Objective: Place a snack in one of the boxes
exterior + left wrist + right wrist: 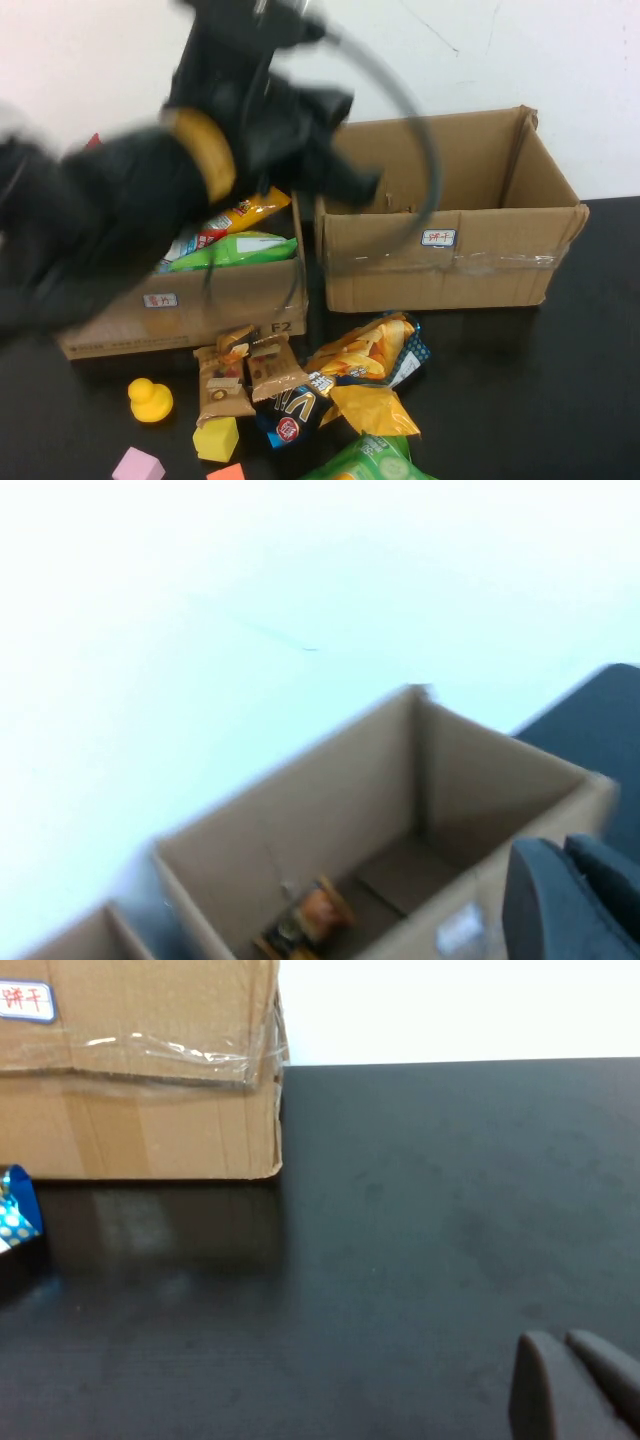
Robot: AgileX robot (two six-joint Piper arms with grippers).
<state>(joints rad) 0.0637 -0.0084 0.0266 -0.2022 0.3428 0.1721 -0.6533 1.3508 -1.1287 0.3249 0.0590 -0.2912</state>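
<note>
Left tool (570, 900): raised above the right-hand brown cardboard box (450, 215), near the edge that faces the left-hand box; dark fingers (545, 905) pressed together, nothing between them; arm blurred in the high view.
Right tool (575, 1385): well above the bare black table (430, 1210), off to the right of the right-hand box; fingers (540, 1390) closed against each other, empty.
Right-hand box: open at the top, white label with red characters (437, 238) on the front wall, clear tape along that wall; in the left wrist view, a small orange and brown snack packet (305, 920) lying on the box floor near one wall.
Left-hand brown cardboard box (190, 310): open, partly hidden by the left arm; holds a green snack bag (240, 250) and an orange snack bag (250, 210).
Loose snacks on the table, in front of the two boxes: two brown wrapped bars (250, 375) side by side, a yellow-orange chip bag (370, 355), a dark packet with white lettering (295, 410), a light green bag (370, 460) at the near edge.
Toys on the table, left of the loose snacks: yellow rubber duck (150, 400), yellow foam block (217, 438), pink block (137, 466), orange block (227, 472) at the picture's edge.
</note>
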